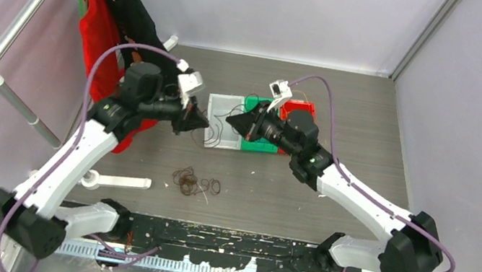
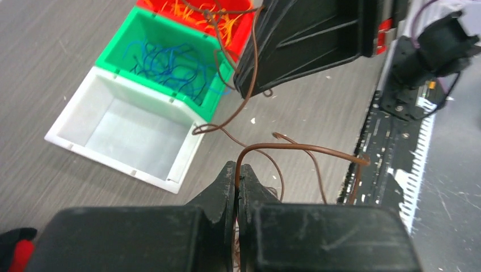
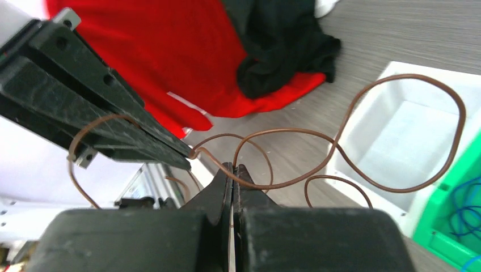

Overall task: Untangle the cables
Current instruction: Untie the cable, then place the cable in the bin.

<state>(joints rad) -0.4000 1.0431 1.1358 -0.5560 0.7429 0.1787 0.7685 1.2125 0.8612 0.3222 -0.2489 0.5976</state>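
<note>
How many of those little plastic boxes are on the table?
3, in a row: a white bin, empty; a green bin next to it, holding blue cables; a red bin beyond, holding orange cables. None seems hidden.

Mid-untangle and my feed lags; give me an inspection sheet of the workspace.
Surface: grey wood-grain table.
Job's things: brown cables looped between both arms' fingers; brown tangle on table; blue cables in green bin; white bin empty.
Clutter: red and black garments, left.
Grippers: left fingers shut on brown cables; right fingers too.
Cables: purple cables arch along both arms.
Surroundings: white walls, metal rail.
</note>
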